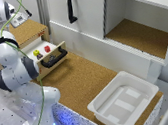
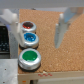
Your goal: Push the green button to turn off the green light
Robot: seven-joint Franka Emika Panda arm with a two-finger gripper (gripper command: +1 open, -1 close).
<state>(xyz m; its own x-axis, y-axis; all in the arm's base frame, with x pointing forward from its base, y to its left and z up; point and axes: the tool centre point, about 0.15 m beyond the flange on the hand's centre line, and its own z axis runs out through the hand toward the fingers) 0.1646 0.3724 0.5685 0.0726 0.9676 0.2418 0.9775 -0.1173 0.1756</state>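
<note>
In the wrist view, three round buttons in silver rings stand in a row on a cork surface (image 2: 60, 60): red (image 2: 28, 25), blue (image 2: 29, 38) and the green button (image 2: 30, 56). The green cap looks bright, but I cannot tell whether a light is on. My gripper (image 2: 35, 31) hovers over the row, open, with one blurred finger (image 2: 60, 29) out over the cork and the other near the red button. Nothing is between the fingers. In the exterior view, the gripper (image 1: 21, 18) is over the cork-topped cabinet at the far left, and the buttons do not show there.
An open drawer (image 1: 53, 57) with a black handle holds a yellow and a red item. A white cabinet door with a black handle (image 1: 71, 7) and an open compartment (image 1: 135, 35) stand behind. A white bin (image 1: 123, 100) sits on the cork counter. A dark object (image 2: 4, 41) lies beside the buttons.
</note>
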